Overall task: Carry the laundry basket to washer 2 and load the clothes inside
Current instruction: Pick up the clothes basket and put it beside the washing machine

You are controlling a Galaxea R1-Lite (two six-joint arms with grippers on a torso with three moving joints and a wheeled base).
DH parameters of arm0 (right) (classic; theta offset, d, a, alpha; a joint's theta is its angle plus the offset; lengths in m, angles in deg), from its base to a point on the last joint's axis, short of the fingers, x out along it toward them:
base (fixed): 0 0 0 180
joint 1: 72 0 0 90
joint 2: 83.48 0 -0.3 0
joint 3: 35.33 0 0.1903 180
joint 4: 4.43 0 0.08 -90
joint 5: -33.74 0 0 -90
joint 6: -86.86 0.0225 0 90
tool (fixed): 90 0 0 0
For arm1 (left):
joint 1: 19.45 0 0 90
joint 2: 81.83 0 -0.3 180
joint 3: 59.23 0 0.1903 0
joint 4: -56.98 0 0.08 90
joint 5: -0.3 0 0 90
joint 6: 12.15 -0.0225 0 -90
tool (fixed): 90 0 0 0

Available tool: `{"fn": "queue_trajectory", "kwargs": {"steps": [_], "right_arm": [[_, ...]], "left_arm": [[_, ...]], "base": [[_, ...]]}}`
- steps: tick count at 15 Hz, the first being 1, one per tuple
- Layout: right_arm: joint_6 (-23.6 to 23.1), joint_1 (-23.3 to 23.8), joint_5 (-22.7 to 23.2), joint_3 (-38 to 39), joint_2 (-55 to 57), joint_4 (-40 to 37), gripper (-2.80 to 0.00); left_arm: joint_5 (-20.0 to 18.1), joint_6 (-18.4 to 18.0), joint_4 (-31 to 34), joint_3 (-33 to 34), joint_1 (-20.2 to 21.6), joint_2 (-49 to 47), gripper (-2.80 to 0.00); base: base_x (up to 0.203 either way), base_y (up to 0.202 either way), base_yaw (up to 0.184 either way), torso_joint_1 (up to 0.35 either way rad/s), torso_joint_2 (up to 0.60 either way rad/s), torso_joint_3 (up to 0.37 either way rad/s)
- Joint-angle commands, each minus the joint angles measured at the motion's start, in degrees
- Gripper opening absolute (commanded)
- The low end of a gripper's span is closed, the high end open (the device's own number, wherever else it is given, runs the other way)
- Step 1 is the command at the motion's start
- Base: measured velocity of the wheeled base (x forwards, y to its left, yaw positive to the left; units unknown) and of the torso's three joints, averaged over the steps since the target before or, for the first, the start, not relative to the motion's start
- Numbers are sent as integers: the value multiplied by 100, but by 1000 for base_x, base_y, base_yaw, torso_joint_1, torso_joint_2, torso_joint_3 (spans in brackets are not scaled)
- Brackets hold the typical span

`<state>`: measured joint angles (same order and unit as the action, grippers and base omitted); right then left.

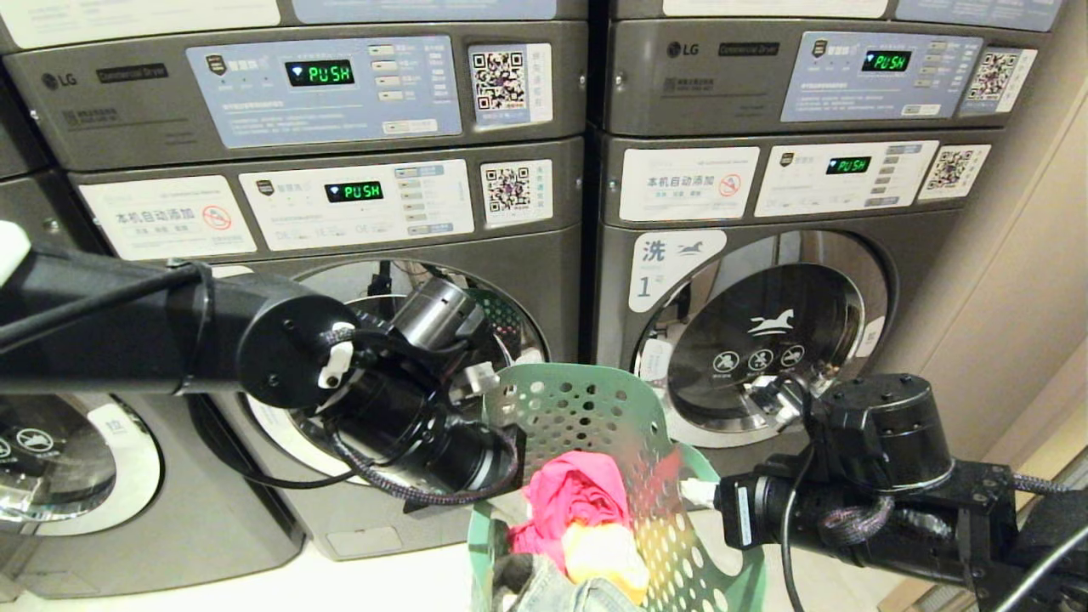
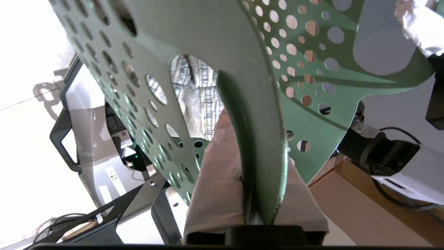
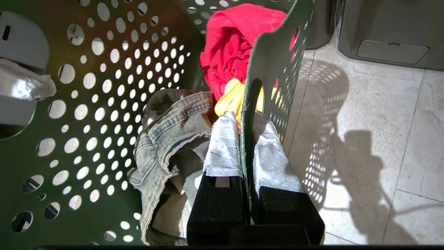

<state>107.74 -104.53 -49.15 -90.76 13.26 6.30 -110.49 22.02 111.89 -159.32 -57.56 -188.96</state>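
The green perforated laundry basket hangs tilted between my two arms, in front of the grey washers. My left gripper is shut on its left rim; the left wrist view shows the taped fingers clamping the rim edge. On the opposite rim my right gripper is shut too, one finger inside the basket and one outside. Inside lie a red garment, a yellow one and denim. The washer behind the basket has its numeral label hidden by my left arm.
To the right stands the grey washer labelled 1 with its round door shut. Dryers with lit panels sit stacked above. A chrome-ringed round door shows at far left. Pale tiled floor lies under the basket, and a beige wall is at right.
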Motion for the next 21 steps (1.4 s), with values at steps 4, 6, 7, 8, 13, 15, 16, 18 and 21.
{"fn": "queue_trajectory", "kwargs": {"steps": [4,6,7,8,13,15,16,18,21], "right_arm": [[11,17,-495,51,68,10,-280],[16,143,-585,51,91,5,-280],[13,254,-606,51,83,-4,-280],[11,379,-637,47,82,0,-280],[-70,1266,-641,-63,254,8,-280],[-144,1478,-640,-69,391,10,-280],[-146,1555,-640,-78,435,10,-280],[-151,1719,-640,-80,522,14,-280],[-146,1970,-640,-76,581,17,-280]], "left_arm": [[-7,11,-109,-49,-208,-315,-280],[-4,2,-263,-159,-271,-496,-280],[-1,4,-274,-251,-302,-573,-280],[-3,9,-273,-373,-319,-627,-280],[3,-6,-256,-1360,-523,-1285,-280],[7,-14,-226,-1807,-602,-1602,-280],[11,-15,-218,-1985,-639,-1738,-280],[14,-16,-209,-2264,-742,-1978,-280],[14,-16,-202,-2438,-878,-2212,-280]], "base": [[0,0,0,0,0,0],[0,0,0,0,0,0],[0,0,0,0,0,0],[0,0,0,0,0,0],[0,0,0,0,0,0],[0,0,0,0,0,0],[0,0,0,0,0,0],[0,0,0,0,0,0],[0,0,0,0,0,0]]}}
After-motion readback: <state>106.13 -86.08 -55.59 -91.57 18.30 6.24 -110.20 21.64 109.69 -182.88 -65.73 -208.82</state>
